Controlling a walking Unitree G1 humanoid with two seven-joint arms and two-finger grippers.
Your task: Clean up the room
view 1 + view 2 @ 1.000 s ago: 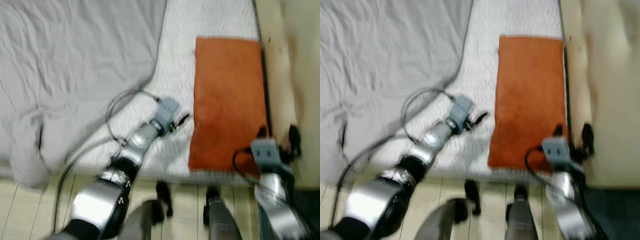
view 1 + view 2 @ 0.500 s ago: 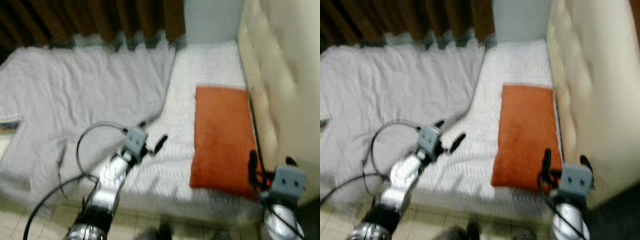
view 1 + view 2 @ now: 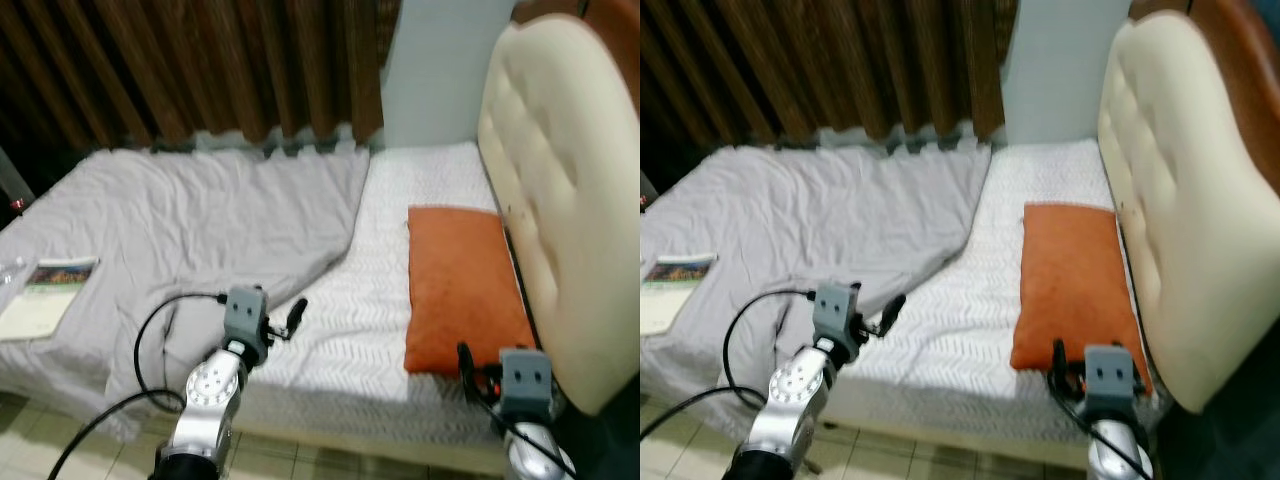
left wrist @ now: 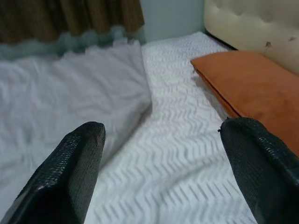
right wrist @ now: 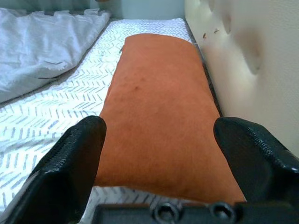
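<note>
At the bedside: both grippers poised over the mattress (image 3: 400, 300).
Orange pillow (image 3: 462, 288) lies beside the headboard (image 3: 560, 200); right gripper (image 5: 163, 154) and left gripper (image 4: 163, 158) both spread wide, empty.

Landmark: bed (image 3: 380, 300) with white zigzag-patterned sheet
Headboard (image 3: 545, 200): cream, tufted, at the bed's right end
Curtains (image 3: 200, 70): dark brown, behind the bed's far side
Wall (image 3: 440, 70): pale strip between curtains and headboard
Floor (image 3: 60, 440): light tiles before the bed
</note>
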